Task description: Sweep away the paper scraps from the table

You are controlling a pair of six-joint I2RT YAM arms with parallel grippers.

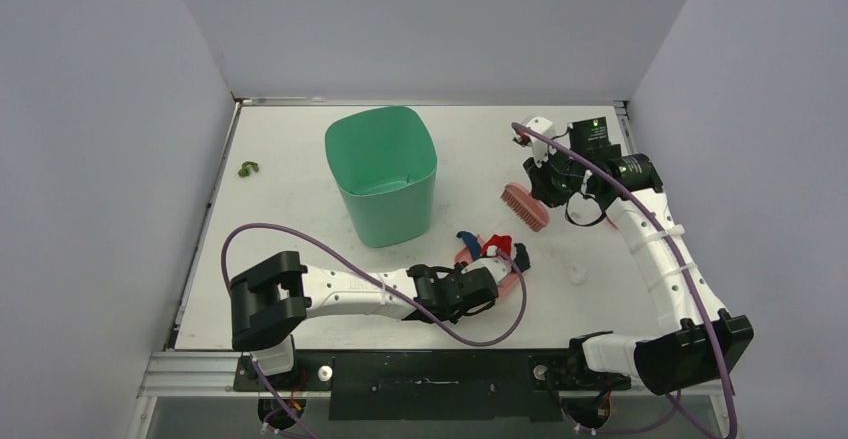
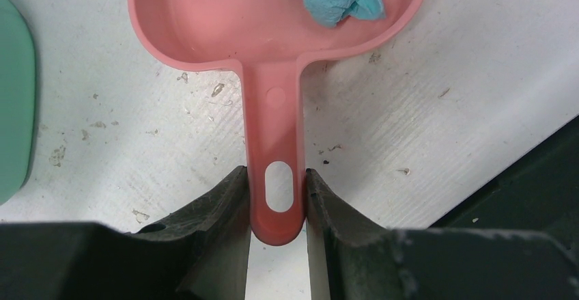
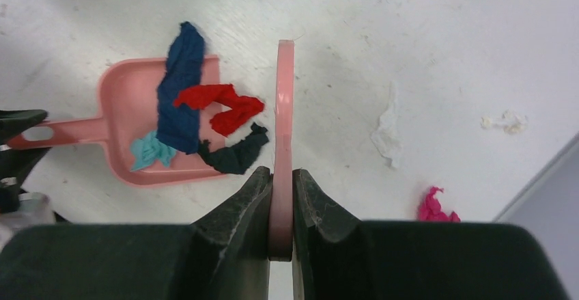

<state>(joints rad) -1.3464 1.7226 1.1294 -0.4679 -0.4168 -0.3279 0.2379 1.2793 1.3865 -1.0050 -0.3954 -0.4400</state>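
Left tool (image 2: 274, 177) tight on dustpan (image 2: 225, 13) handle, right tool (image 3: 281, 175) tight on brush (image 3: 285, 95); green bin (image 1: 382, 174) between dustpan and olive scrap (image 1: 247, 169).

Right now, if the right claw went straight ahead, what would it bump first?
Probably the white table: the right claw is clamped on the pink brush, which points at bare tabletop beside the pink dustpan. Depth is unclear.
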